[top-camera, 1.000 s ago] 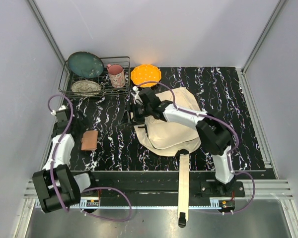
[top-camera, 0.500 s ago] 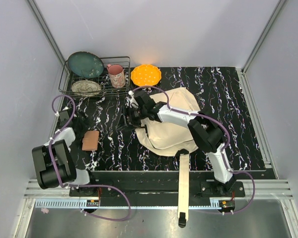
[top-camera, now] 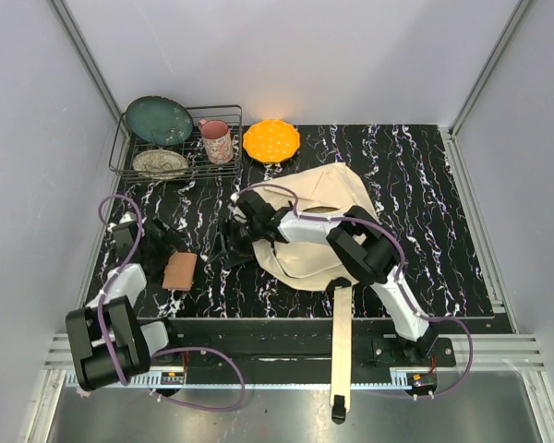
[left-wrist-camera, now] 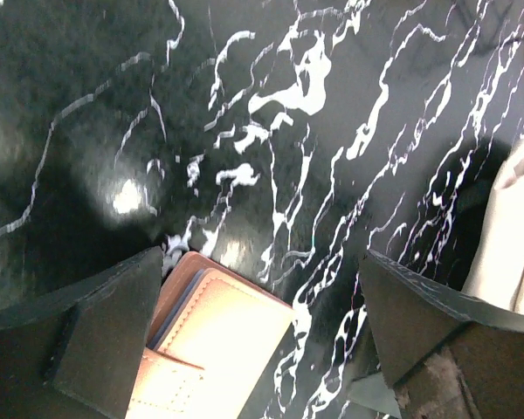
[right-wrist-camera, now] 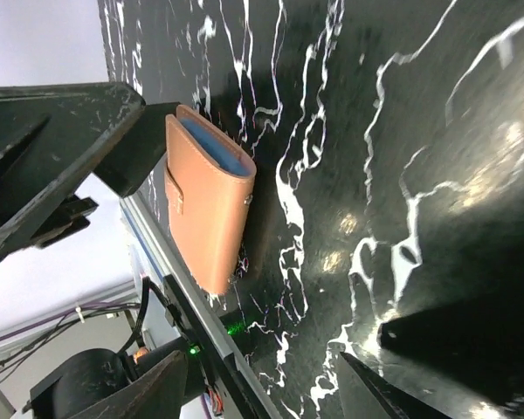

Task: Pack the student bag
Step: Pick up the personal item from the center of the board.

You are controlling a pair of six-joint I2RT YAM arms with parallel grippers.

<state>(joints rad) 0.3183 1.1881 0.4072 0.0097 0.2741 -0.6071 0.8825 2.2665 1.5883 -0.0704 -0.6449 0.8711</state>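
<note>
Top external: rounded cream canvas student bag (top-camera: 300,263), marbled table (top-camera: 425,185).

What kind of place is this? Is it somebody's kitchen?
Probably a robot lab test booth, not a kitchen. Plain walls box in a marble-look table, a left arm and right arm are bolted at its edge, and a dish rack and backpack sit like props.

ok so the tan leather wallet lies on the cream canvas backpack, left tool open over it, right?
No. The tan leather wallet lies on the black marbled table, left of the cream canvas backpack and apart from it, as the top external view shows. The left tool is open over it.
</note>
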